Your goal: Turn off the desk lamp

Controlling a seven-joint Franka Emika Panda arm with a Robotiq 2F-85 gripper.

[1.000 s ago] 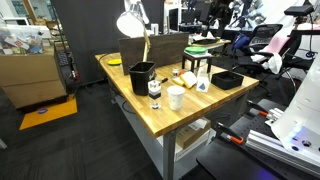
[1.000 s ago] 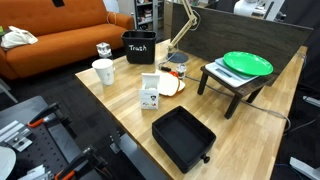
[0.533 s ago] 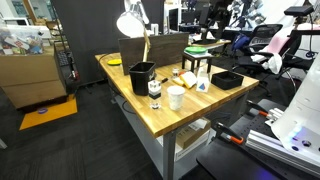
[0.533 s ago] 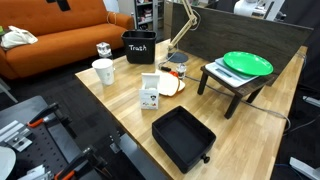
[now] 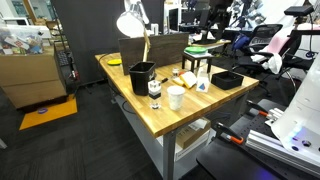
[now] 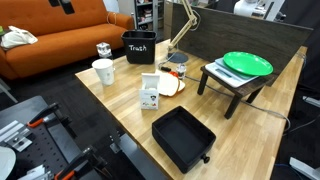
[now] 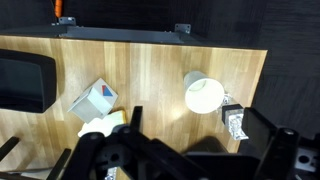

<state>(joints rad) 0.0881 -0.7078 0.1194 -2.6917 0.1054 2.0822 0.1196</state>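
Note:
The desk lamp (image 5: 131, 22) has a bright white bell shade on a thin brass stem and stands at the back of the wooden table (image 5: 160, 115). In an exterior view only its stem (image 6: 180, 28) shows, to the right of the black trash bin (image 6: 139, 47). The lamp is out of the wrist view. My gripper (image 7: 196, 120) is open and empty. It hangs high above the table, over a white cup (image 7: 204, 94). I can make out the gripper in the exterior view with the orange sofa, but I cannot make it out in the other exterior view.
A white cup (image 5: 176, 97), a black trash bin (image 5: 141, 75), a small carton (image 6: 150, 92) and a black tray (image 6: 183, 138) stand on the table. A green plate (image 6: 247, 64) lies on a small dark stand. A small glass jar (image 7: 234, 120) is beside the cup.

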